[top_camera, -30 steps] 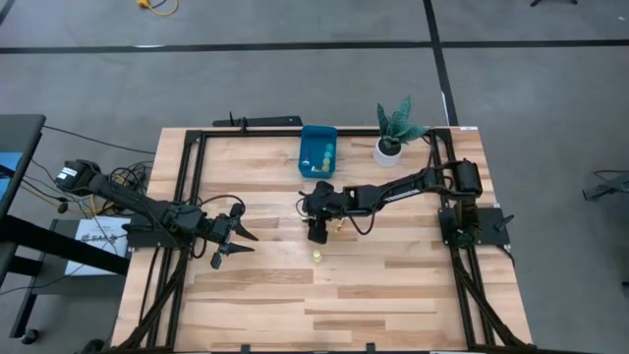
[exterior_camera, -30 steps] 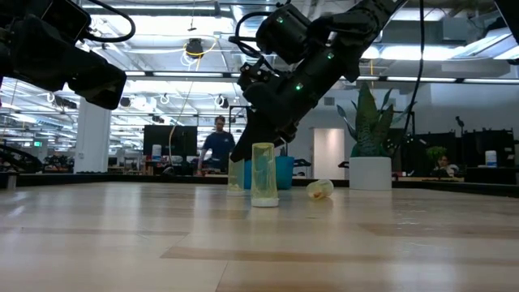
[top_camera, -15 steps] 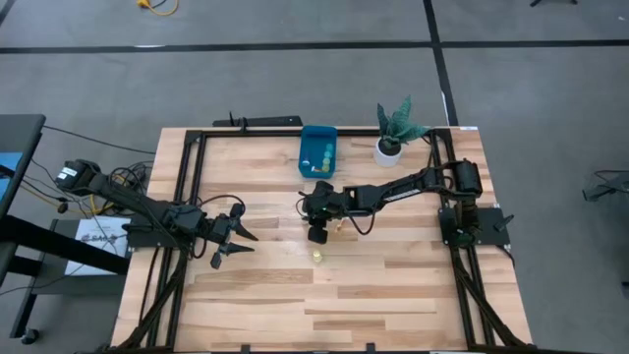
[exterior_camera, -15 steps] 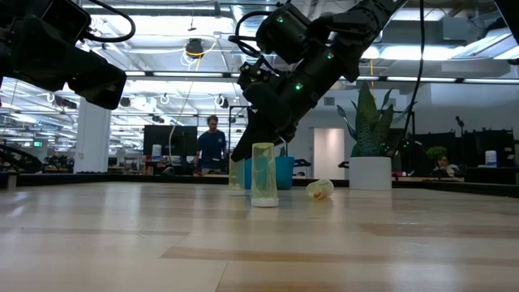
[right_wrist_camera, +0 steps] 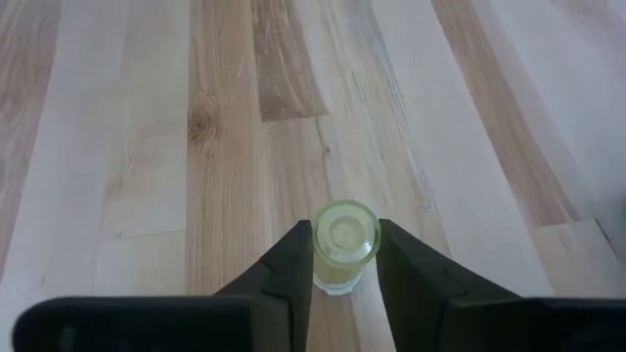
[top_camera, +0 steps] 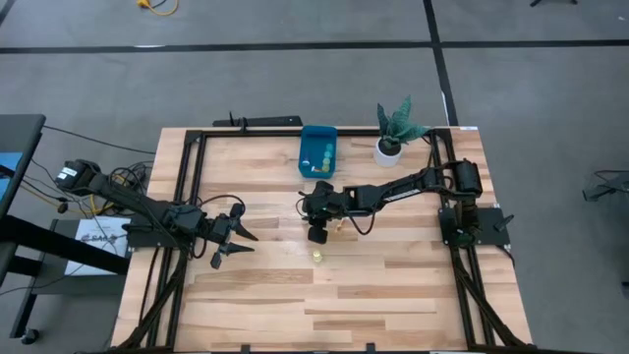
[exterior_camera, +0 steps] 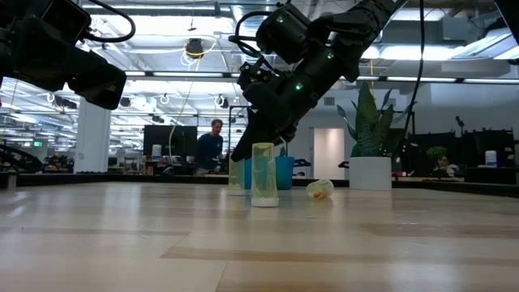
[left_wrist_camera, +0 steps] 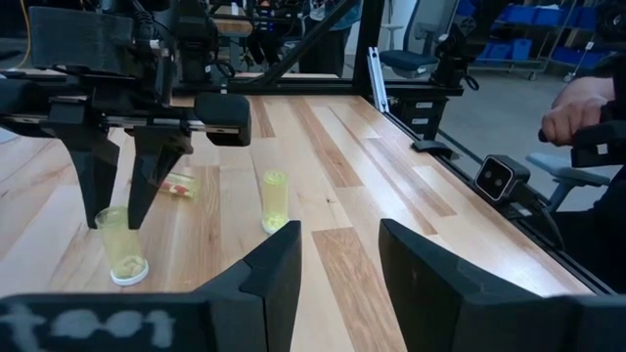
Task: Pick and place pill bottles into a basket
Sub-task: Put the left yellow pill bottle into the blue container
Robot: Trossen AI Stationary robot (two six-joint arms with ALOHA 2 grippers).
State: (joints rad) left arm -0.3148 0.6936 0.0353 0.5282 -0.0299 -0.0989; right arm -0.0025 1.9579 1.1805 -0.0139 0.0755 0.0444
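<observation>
near bottle: pale-yellow pill bottle [exterior_camera: 263, 175] upright on the tabletop [top_camera: 393, 285], alone at mid-table, nearest the low camera.
right fingers: my right gripper [right_wrist_camera: 339, 262] points down at mid-table, fingers pinching a second pale-yellow bottle [right_wrist_camera: 344, 245] from both sides; that bottle stands upright on the wood just behind the near one.
tipped bottle: a small bottle with pink-orange contents [exterior_camera: 319, 190] lies on its side just beside my right gripper.
left fingers: my left gripper [top_camera: 228, 240] hangs over the table's left part, well apart from the bottles, fingers spread and holding nothing.
basket: blue bin [top_camera: 318, 150] at the far edge, several bottles lying inside.
plant: potted plant [top_camera: 392, 133] beside the bin.
background: a person [exterior_camera: 212, 144] stands in the room beyond the tabletop.
</observation>
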